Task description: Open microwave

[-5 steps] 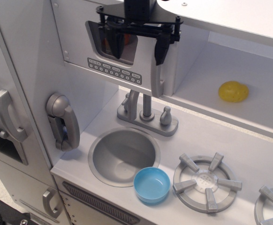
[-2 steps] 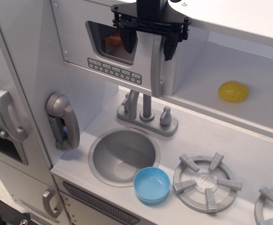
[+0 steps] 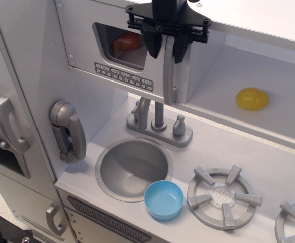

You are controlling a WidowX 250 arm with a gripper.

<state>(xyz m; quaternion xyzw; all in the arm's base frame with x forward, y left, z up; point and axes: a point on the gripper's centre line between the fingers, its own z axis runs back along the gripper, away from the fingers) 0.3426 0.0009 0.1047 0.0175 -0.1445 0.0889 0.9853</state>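
The microwave [image 3: 122, 71] is the grey compartment at the upper left, with a clear window [image 3: 118, 46], a row of small buttons [image 3: 123, 76] and a vertical grey bar handle [image 3: 169, 81] on its right edge. The door sits flush and closed. An orange object [image 3: 127, 40] shows behind the window. My black gripper [image 3: 166, 49] hangs from above at the top of the handle. One finger [image 3: 152, 45] is left of the bar and the other [image 3: 180, 49] is right of it, closed in around the bar.
A yellow object [image 3: 252, 98] lies on the shelf to the right. Below are the faucet [image 3: 158, 121], the sink [image 3: 132, 167], a blue bowl [image 3: 163, 200] and a burner [image 3: 223, 195]. A grey phone handset [image 3: 67, 130] and a taller door [image 3: 8, 124] are at the left.
My gripper has shifted right from in front of the window to the handle. Its fingers have narrowed from wide apart to close around the bar. The door has not moved.
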